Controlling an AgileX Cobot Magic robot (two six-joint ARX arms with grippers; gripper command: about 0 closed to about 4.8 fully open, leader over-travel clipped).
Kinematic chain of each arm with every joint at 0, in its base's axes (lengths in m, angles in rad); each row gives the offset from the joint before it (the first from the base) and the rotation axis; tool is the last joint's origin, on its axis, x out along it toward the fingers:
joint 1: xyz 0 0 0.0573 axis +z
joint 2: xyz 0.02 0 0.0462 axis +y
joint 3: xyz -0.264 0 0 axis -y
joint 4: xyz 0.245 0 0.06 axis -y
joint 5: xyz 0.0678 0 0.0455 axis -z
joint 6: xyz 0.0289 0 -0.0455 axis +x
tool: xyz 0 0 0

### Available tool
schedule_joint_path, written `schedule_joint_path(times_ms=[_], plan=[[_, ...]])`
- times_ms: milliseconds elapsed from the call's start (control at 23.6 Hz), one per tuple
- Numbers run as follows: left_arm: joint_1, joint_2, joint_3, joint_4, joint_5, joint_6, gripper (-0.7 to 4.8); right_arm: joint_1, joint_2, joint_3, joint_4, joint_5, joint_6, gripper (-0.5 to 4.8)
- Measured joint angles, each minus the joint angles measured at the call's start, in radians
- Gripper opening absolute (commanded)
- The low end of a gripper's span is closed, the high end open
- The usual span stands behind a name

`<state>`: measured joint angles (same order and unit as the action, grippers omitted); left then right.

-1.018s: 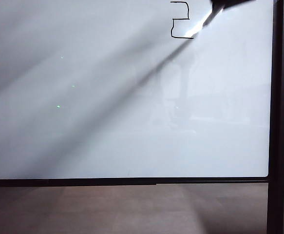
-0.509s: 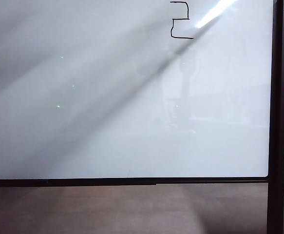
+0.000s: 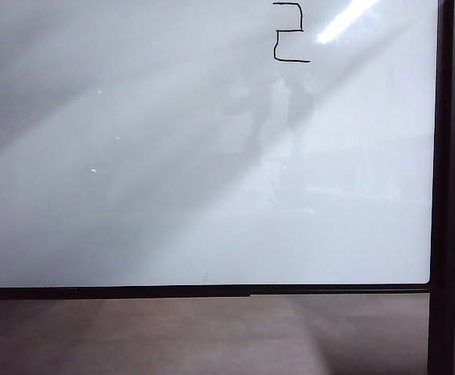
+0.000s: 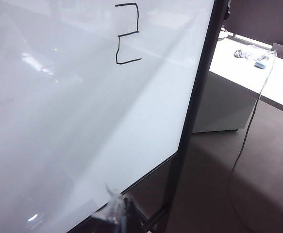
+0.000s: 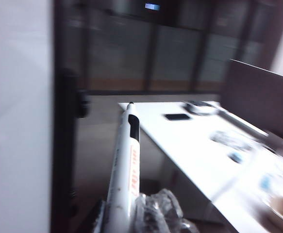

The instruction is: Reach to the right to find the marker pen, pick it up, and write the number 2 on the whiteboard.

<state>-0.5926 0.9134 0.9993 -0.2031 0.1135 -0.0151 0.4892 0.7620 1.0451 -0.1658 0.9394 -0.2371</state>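
1. The whiteboard (image 3: pixel 172 195) filled nearly the whole exterior view, and the number 2 (image 3: pixel 289 33) stood finished near its upper right, boxy and in thin black line; the left wrist view showed it too (image 4: pixel 126 34). In my judgement the writing step was done, so the chief risk was spoiling it: a stray touch of the tip on the way off would leave an extra stroke beside the figure.

2. The left end effector (image 4: pixel 117 213) sat clear of the board's lower edge and the dark frame post (image 4: pixel 194 111). Only a bit of its wrapped fingertip showed, so I could not tell how far open it was; nothing appeared to be in it. A swing toward the board could knock the post.

3. The right end effector (image 5: pixel 131 213) was off the board, turned toward the room and a white bench (image 5: pixel 199 150) to the right. Its wrapped fingers (image 5: pixel 158 208) were closed round the lower barrel of the marker pen (image 5: pixel 125 165), whose dark tip pointed away from the camera.

4. The picture was blurred by motion. The pen could slip or tilt if that narrow grip slackened during a fast swing, and the uncapped tip could mark whatever it brushed.
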Motion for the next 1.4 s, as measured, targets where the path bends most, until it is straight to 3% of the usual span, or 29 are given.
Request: schedule_joint_path(times_ms=[297,636,1272,1399], plan=[[0.000,0.000,0.000,0.000,0.002,0.000,-0.05,-0.107,-0.090,0.000,-0.164,-0.194,0.001,1.30],[0.000,0.000,0.000,0.000,0.003,0.000,-0.05,-0.307,-0.086,-0.002,-0.204,-0.404,0.003,1.30],[0.000,0.000,0.000,0.000,0.003,0.000,-0.05,-0.343,-0.070,-0.003,-0.183,-0.420,0.003,1.26],[0.000,-0.001,0.000,0.000,-0.002,-0.001,-0.05,-0.343,-0.058,-0.003,-0.185,-0.422,0.051,1.26]])
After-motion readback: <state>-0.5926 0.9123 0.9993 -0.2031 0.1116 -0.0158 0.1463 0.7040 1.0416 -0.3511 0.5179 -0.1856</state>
